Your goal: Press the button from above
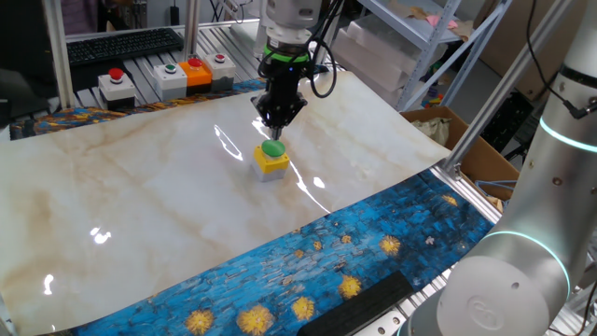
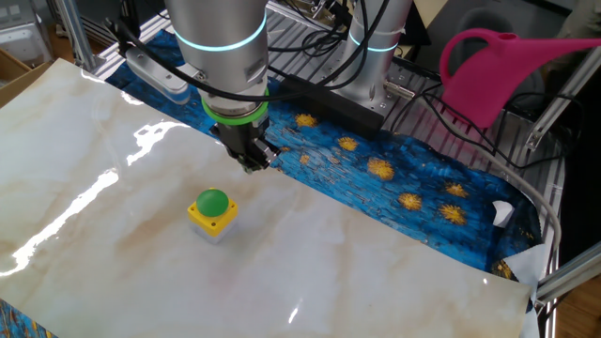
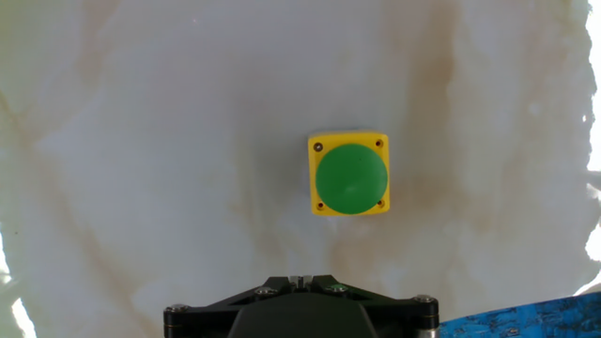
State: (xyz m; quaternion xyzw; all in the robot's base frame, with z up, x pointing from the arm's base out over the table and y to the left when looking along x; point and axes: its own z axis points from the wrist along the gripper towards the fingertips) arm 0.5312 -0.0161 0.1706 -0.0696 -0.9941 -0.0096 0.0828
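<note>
**Green dome waits while the arm lines up above it**

Green and domed, the button (image 1: 272,148) sits on its small yellow cube box (image 1: 271,162) on the pale marble-patterned table sheet (image 1: 140,205), near the middle. The gripper (image 1: 279,119) hangs in the air just beside and above it, apart from the dome, so the approach step looks to be in hand and the press is not yet made. In the hand view the button lies ahead of the gripper body rather than under it; the next move likely calls for a short sideways shift, then a straight descent. The fingers are pressed together.

Well apart at the table's far edge stand grey-white button boxes (image 1: 117,85) and an orange box (image 1: 196,70); a pink watering can (image 2: 498,66) sits off the sheet. Nothing stands between gripper and dome.
</note>
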